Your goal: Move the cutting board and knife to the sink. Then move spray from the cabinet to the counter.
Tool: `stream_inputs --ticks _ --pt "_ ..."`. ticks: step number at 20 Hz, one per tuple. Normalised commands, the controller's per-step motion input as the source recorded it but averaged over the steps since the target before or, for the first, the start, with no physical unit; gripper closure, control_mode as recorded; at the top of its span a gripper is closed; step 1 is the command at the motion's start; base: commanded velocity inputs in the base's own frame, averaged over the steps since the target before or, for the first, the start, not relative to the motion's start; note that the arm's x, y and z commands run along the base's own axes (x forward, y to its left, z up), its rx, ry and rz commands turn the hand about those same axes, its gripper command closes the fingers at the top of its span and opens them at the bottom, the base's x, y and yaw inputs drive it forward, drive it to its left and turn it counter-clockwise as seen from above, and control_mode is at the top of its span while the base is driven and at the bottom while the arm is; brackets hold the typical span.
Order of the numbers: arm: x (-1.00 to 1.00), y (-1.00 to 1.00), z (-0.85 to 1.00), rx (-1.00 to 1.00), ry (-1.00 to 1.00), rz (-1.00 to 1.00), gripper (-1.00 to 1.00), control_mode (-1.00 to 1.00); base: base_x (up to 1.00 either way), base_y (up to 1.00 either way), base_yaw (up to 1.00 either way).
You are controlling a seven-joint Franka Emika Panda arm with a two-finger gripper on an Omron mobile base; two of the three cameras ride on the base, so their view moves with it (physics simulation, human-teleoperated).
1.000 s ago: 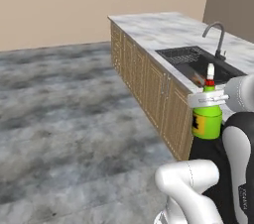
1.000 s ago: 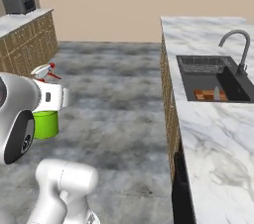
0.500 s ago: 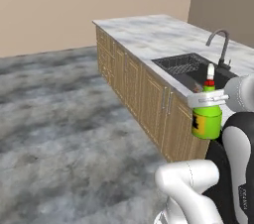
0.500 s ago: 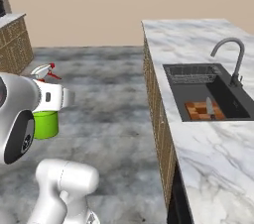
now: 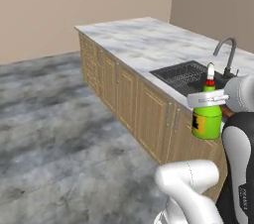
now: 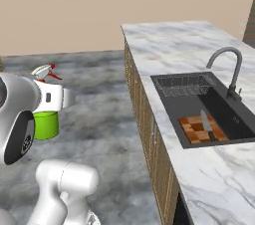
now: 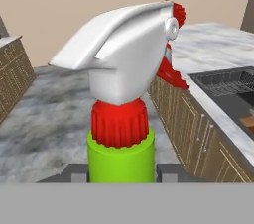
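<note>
My gripper (image 7: 121,173) is shut on the spray (image 7: 124,84), a green bottle with a red collar and a white trigger nozzle, held upright by its neck. From the left base view the spray (image 5: 207,120) hangs under the gripper (image 5: 207,102), in front of the counter's drawer fronts. The right base view has the spray (image 6: 46,124) left of the counter (image 6: 172,40), over the floor. In the dark sink (image 6: 226,119) lies the checkered cutting board (image 6: 191,132) with the knife (image 6: 205,122) on it. The cabinet is at the left edge of the hand view.
A dark arched faucet (image 6: 230,67) stands behind the sink, and a wire rack (image 6: 182,85) fills its far section. The white marble counter (image 5: 144,39) runs away from me over wooden drawer fronts (image 5: 124,94). Grey floor (image 5: 54,119) lies open to the left.
The whole picture has shifted, so the base has moved: counter and sink sit differently in both base views. The spray stays held in the gripper in the same place.
</note>
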Motion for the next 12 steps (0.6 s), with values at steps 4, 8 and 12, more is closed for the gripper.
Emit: stream_inputs --ticks 4,8,12 --pt "0.0 0.0 0.0 0.0 0.0 0.0 1.0 1.0 0.76 0.33 -0.26" --pt "0.0 0.0 0.0 0.0 0.0 0.0 1.0 1.0 0.76 0.32 -0.26" --pt "0.0 0.0 0.0 0.0 0.0 0.0 1.0 1.0 0.71 0.33 -0.29"
